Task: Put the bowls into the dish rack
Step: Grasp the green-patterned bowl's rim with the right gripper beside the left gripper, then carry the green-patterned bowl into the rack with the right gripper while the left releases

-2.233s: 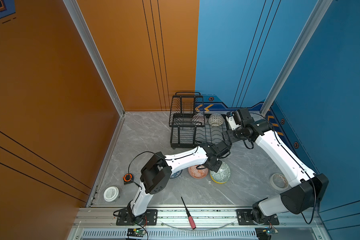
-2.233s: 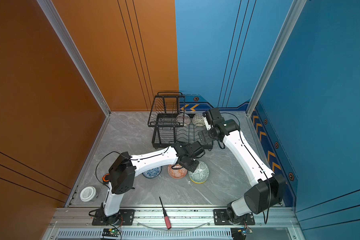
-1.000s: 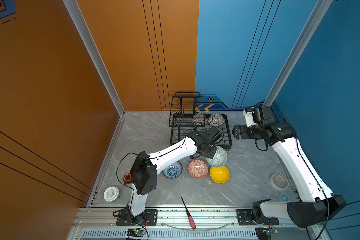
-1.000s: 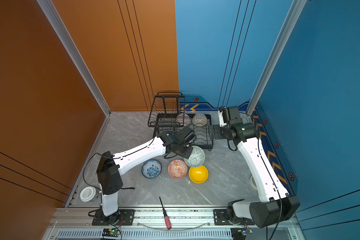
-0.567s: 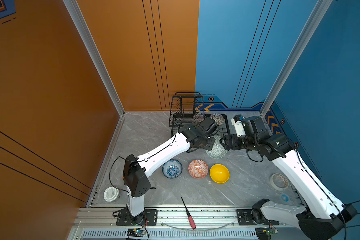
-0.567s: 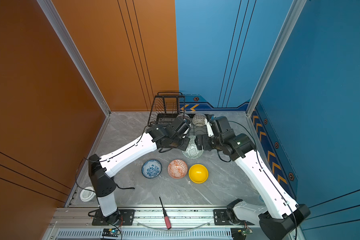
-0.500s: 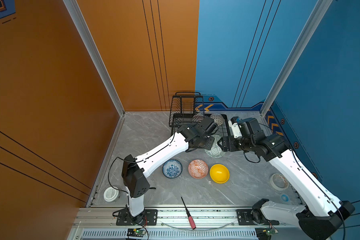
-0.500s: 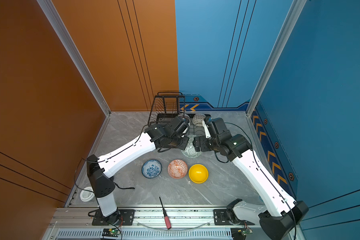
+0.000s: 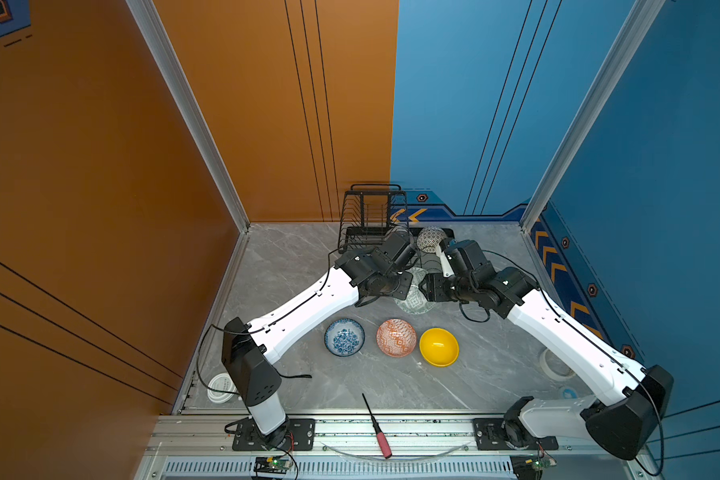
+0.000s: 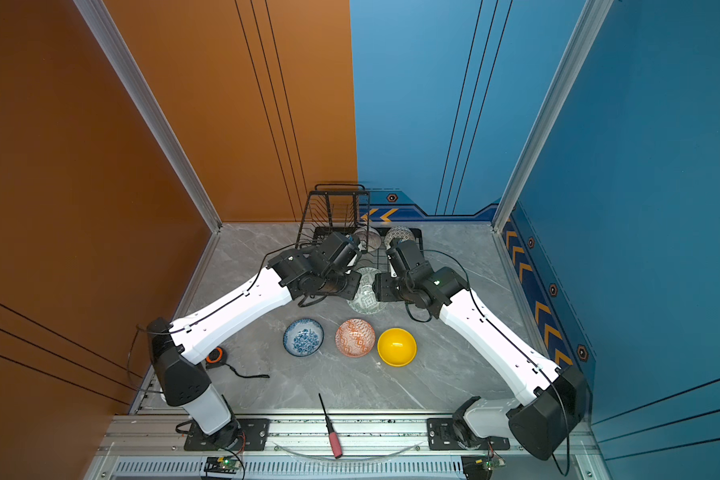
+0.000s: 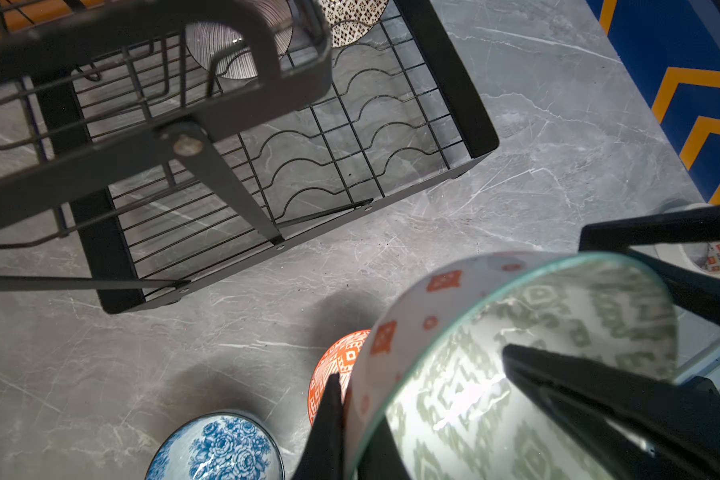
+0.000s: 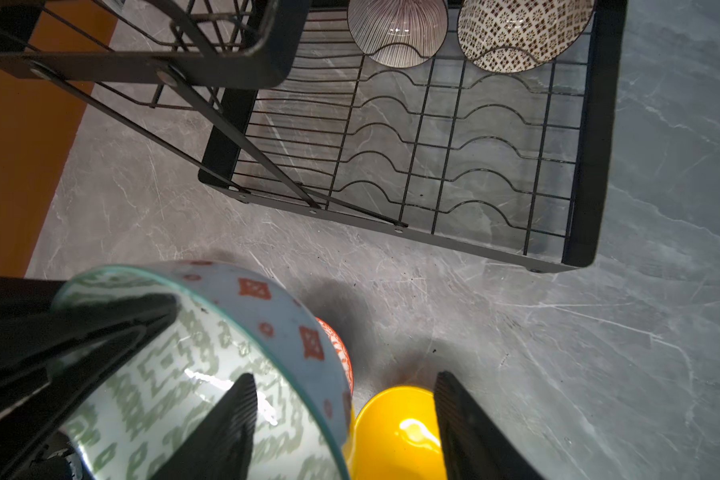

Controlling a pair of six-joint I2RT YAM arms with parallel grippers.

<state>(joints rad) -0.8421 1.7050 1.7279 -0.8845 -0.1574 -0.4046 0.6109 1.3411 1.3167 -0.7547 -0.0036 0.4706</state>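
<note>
Passing the green-white bowl (image 9: 412, 298) from arm to arm, judging by the pose. It is hanging tilted above the counter (image 9: 287, 266), between the dish rack (image 12: 599, 124) and the row of loose bowls.

- Left fingers (image 11: 329, 424) are pinching its wall, one outside, one inside.
- Right fingers (image 12: 225, 424) are standing apart and straddling the opposite wall, one inside, one outside. Neither appears to be touching yet.
- Striped bowl (image 12: 395, 33) and dotted bowl (image 12: 520, 33) are sitting on edge in the rack's far slots. The nearer slots are showing bare wire.
- Blue floral bowl (image 9: 344, 336), orange-white bowl (image 9: 396, 337) and yellow bowl (image 9: 439, 346) are waiting on the counter.

Doing this step well, in my judgement:
- The right fingers are needing a firm clamp, seated well past the rim, before the left ones are letting go.
- Glazed ceramic is likely slipping under a shallow pinch.
- Keeping the bowl tilted is helping it drop on edge into a slot beside the two loaded bowls.
</note>
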